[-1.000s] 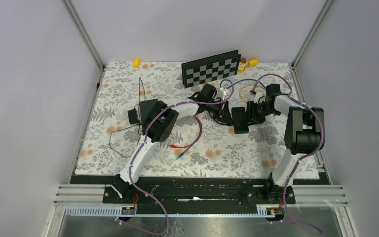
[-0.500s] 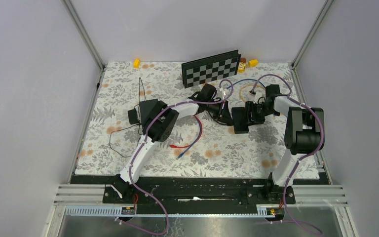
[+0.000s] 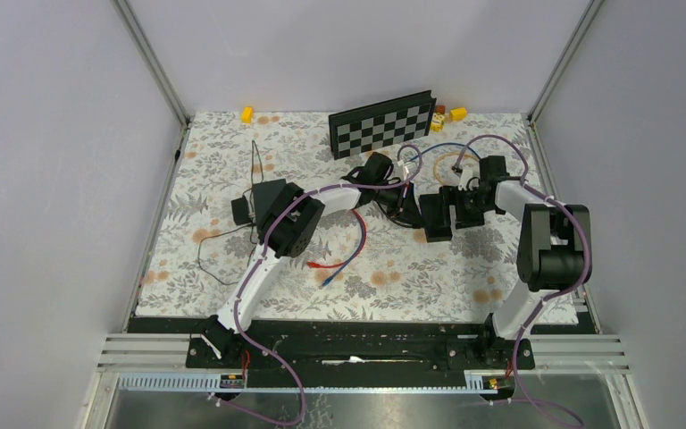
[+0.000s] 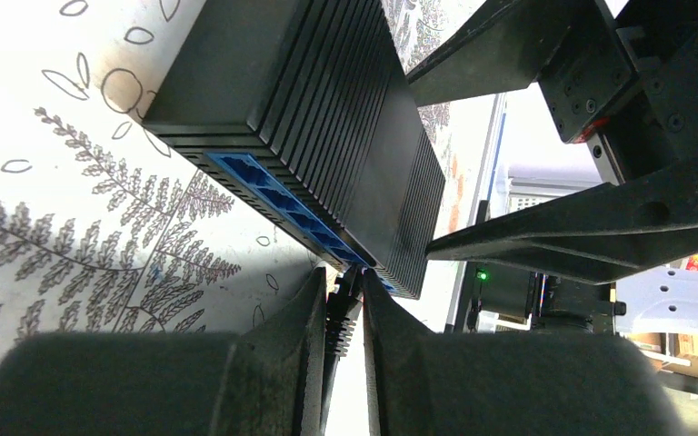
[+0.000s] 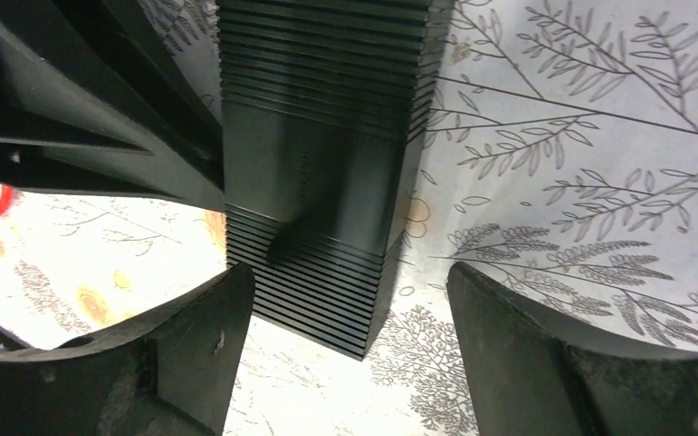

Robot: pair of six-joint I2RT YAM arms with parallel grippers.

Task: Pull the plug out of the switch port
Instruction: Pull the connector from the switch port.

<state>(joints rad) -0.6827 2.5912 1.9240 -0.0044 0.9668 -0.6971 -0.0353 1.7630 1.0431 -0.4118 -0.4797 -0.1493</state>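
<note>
My left gripper is clamped tight on the plug, lower centre, at the end of the switch port row; my right gripper is wide open, straddling the switch end, holding nothing.

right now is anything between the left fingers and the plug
Nothing visible does. The left fingers are shut on the plug itself, at the end of the blue port row on the switch.
</note>
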